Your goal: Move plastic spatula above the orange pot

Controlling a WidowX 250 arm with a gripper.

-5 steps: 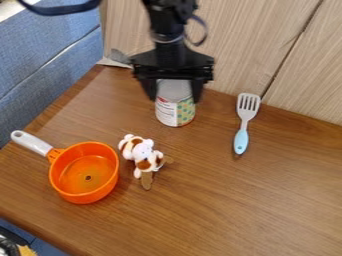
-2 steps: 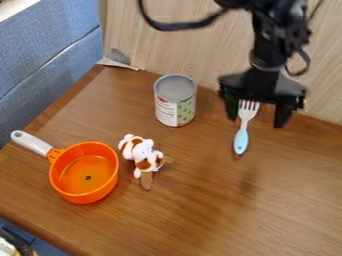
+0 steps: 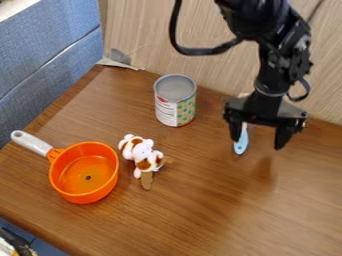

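The black gripper point(image 3: 258, 139) hangs over the right part of the table, open, its two fingers well apart. Behind its left finger is the plastic spatula point(image 3: 242, 142), lying on the table; its light blue handle shows, while the gripper body covers most of its slotted white head. The orange pot point(image 3: 84, 172) stands upright at the left, its white handle pointing to the upper left, with nothing in it but a small dark mark on the bottom.
A tin can point(image 3: 175, 100) stands between pot and gripper, near the wooden back panel point(image 3: 194, 50). A brown and white plush toy point(image 3: 141, 154) lies just right of the pot. The table edge point(image 3: 39, 231) runs along the lower left.
The gripper has moved from above the can to the right, then lower and nearer the camera, now covering the spatula's head. Pot, can, toy and spatula have stayed in place.
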